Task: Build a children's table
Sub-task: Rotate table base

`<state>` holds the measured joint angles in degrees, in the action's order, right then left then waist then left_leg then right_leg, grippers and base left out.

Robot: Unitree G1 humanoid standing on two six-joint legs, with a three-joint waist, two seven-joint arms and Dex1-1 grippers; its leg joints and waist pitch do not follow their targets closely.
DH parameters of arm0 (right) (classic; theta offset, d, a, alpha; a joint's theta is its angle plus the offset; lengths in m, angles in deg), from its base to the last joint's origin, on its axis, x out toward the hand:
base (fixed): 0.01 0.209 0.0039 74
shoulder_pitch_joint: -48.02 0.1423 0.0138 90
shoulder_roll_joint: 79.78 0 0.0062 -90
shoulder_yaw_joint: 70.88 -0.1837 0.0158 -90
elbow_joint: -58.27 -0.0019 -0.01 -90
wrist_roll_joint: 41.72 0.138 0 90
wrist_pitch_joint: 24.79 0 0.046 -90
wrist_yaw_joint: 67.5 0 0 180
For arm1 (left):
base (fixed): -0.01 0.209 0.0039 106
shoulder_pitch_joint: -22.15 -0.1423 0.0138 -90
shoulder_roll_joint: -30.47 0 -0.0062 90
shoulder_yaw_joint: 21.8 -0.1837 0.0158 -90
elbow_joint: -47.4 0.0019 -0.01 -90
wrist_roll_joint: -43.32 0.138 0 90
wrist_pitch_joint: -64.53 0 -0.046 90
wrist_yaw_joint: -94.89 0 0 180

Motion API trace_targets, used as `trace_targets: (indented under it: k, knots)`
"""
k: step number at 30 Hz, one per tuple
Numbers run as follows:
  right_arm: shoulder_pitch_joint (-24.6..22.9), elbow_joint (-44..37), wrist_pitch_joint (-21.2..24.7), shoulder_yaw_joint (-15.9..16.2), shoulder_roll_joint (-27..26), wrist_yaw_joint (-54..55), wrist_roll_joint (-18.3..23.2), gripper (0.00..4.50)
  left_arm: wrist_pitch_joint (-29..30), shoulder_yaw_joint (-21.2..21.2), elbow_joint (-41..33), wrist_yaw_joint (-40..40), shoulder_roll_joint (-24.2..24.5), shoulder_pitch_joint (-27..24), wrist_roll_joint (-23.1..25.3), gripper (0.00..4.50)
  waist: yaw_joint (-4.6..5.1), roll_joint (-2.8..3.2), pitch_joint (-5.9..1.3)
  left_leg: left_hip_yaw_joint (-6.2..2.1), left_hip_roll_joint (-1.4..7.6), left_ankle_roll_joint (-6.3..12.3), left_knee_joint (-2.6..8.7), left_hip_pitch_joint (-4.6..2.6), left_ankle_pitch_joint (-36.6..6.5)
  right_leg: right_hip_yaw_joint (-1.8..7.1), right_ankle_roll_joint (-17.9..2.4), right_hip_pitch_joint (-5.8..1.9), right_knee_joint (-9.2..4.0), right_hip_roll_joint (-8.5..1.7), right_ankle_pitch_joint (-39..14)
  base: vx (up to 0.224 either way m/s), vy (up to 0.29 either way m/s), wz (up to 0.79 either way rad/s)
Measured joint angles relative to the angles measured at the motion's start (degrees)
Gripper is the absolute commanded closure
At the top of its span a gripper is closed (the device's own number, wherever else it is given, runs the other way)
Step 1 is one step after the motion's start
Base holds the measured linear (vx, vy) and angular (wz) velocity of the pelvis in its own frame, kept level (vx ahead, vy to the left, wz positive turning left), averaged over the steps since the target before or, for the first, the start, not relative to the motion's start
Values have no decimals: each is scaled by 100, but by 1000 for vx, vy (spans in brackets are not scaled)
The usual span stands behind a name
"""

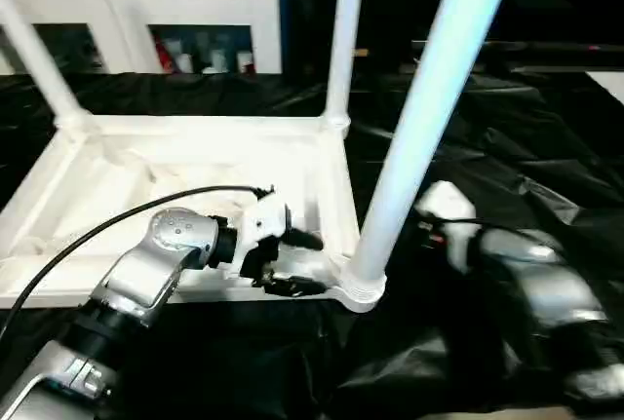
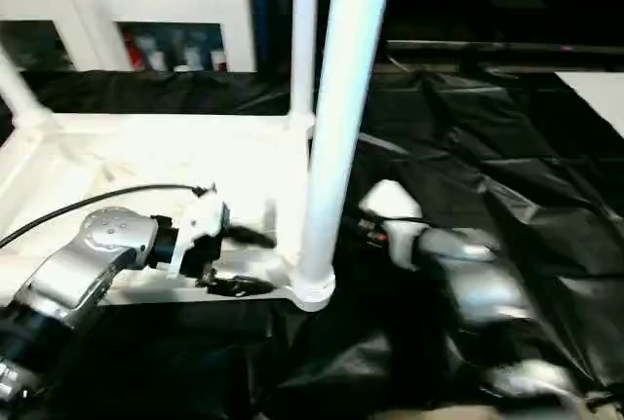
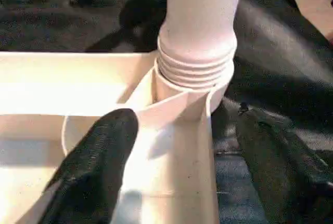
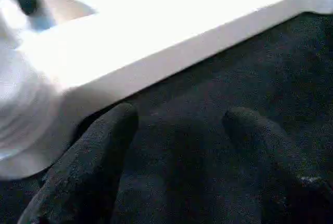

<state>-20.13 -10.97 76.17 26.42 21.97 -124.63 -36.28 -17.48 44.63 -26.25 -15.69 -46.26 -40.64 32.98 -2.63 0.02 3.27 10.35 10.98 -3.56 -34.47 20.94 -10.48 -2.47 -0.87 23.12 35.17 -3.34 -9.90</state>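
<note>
Black cloth, left gripper jaws parted astride tabletop rim, right gripper jaws open, empty

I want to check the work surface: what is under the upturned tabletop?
The tabletop lies underside up on crinkled black sheeting, which shows all around it. What is beneath that sheeting, and directly below the tabletop, is covered.

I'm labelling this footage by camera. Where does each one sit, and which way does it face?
Left and right eye views: on the head, looking forward and down at the upturned tabletop, over both silver forearms.
Left wrist view: on the left arm, looking past the black fingers of the left gripper at the near leg in its corner socket.
Right wrist view: on the right arm, facing the tabletop's edge over the black cloth.
Shared: that leg and socket.
</note>
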Motion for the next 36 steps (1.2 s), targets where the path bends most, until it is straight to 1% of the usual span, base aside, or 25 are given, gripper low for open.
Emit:
trace_targets:
  k: [2, 4, 6, 7, 9, 10, 11, 12, 14, 15, 17, 18, 22, 23, 24, 27, 29, 33, 34, 36]
  knots:
    - [-177, -339, 161, 15, 214, -309, 136, 125, -60, -88, 163, 43, -49, 43, 98, 156, -13, 7, -2, -1, 0, 0, 1, 2, 0, -2, 7, 0, -1, 0, -4, 0, 0, 0]
    - [-399, -788, 405, 47, 581, -693, 272, 125, -124, -124, 378, 88, -88, 78, 188, 170, -45, 23, 2, -1, 0, 0, 1, 3, 0, 0, 7, -3, -6, 0, -4, 0, 0, 0]
    - [-446, -989, 551, 29, 763, -922, 380, 125, -179, -121, 554, 139, -57, 80, 239, 189, -42, 23, 2, -2, 1, 1, 0, 1, 0, -4, 8, -2, -6, 0, -5, 0, 0, 0]
    - [-472, -1106, 607, 29, 812, -994, 411, 125, -218, -121, 576, 160, -62, 84, 245, 189, -39, 26, 0, -2, 1, 1, 1, 1, 0, -3, 10, -2, -6, 0, -6, 0, 0, 0]
    - [-557, -1297, 712, 33, 864, -1113, 514, 125, -302, -122, 638, 198, -68, 99, 258, 211, -45, 31, -3, -2, 1, 1, 2, -1, 0, -4, 22, -2, -5, 0, -13, 0, 0, 0]
    - [-586, -1344, 738, 41, 869, -1158, 553, 125, -333, -122, 661, 222, -60, 101, 259, 211, -48, 32, -3, -2, 1, 1, 2, -2, 0, -4, 22, -2, -4, 0, -13, 0, 0, 0]
    - [-650, -1448, 822, 57, 905, -1214, 615, 125, -420, -121, 710, 263, -60, 105, 256, 222, -58, 36, -5, -2, 1, 1, 2, -1, 0, -4, 23, -2, -5, 0, -14, 0, 0, 0]
    - [-688, -1525, 876, 73, 924, -1246, 627, 125, -461, -115, 738, 289, -42, 104, 255, 222, -58, 37, -6, -2, 1, 1, 2, -1, 0, -4, 23, -2, -4, 0, -14, 0, 0, 0]
    - [-706, -1614, 922, 93, 942, -1289, 642, 125, -503, -93, 777, 297, -38, 104, 251, 250, -56, 37, -7, -2, 1, 1, 1, -1, 0, -3, 24, -2, -5, 0, -14, 0, 0, 0]
    - [-731, -1684, 987, 94, 953, -1294, 674, 125, -568, -70, 838, 322, -51, 104, 223, 250, -58, 37, -7, -2, 1, 1, 1, -1, 0, -3, 27, -3, -5, 0, -16, 0, 0, 0]
    - [-790, -1806, 1066, 114, 956, -1300, 749, 125, -630, -2, 929, 398, -57, 104, 205, 270, -57, 37, -7, -2, 1, 1, 1, -2, 0, -3, 31, -2, -5, 0, -18, 0, 0, 0]
    - [-798, -1822, 1101, 118, 957, -1304, 758, 125, -649, 13, 952, 413, -56, 104, 205, 291, -57, 37, -7, -2, 1, 1, 1, -1, 0, -3, 31, -2, -6, 0, -19, 0, 0, 0]
    - [-805, -1867, 1178, 126, 982, -1327, 796, 125, -678, 29, 986, 521, -53, 104, 202, 309, -60, 37, -7, -2, 1, 1, 1, -1, 0, -3, 34, -2, -6, -1, -20, 0, 0, 0]
    - [-811, -1910, 1222, 137, 1005, -1336, 801, 125, -674, 30, 988, 560, -44, 103, 190, 334, -61, 37, -7, -2, 1, 1, 2, -1, 0, -3, 34, -2, -6, -1, -20, 0, 0, 0]
    - [-819, -1951, 1238, 141, 1022, -1339, 802, 125, -672, 30, 992, 603, -35, 102, 173, 334, -63, 37, -7, -2, 1, 1, 2, -1, 0, -3, 34, -2, -6, -1, -20, 0, 0, 0]
    - [-821, -2003, 1269, 149, 1025, -1340, 820, 125, -680, 30, 1012, 699, -17, 90, 160, 355, -66, 37, -7, -2, 1, 1, 1, -1, 0, -3, 33, -2, -6, -1, -20, 0, 0, 0]
    - [-822, -2012, 1272, 173, 1026, -1340, 833, 125, -694, 30, 1018, 736, -5, 90, 159, 387, -67, 37, -7, -2, 1, 1, 2, -1, 0, -3, 33, -2, -6, -1, -20, 0, 0, 0]
    - [-825, -2013, 1305, 191, 1026, -1338, 840, 125, -718, 46, 1036, 805, -3, 81, 147, 403, -66, 38, -7, -2, 1, 1, 2, -1, 0, -3, 33, -2, -5, -1, -20, 0, 0, 0]
    - [-825, -2013, 1329, 204, 1026, -1337, 840, 125, -715, 79, 1040, 816, -7, 64, 124, 429, -64, 38, -8, -2, 1, 1, 2, -1, 0, -3, 32, -2, -5, -1, -19, 0, 0, 0]
    - [-826, -2013, 1335, 211, 1026, -1337, 840, 125, -699, 123, 1048, 839, -9, 37, 103, 438, -64, 38, -8, -2, 1, 1, 2, -2, 0, -4, 33, -2, -4, -1, -20, 0, 0, 0]
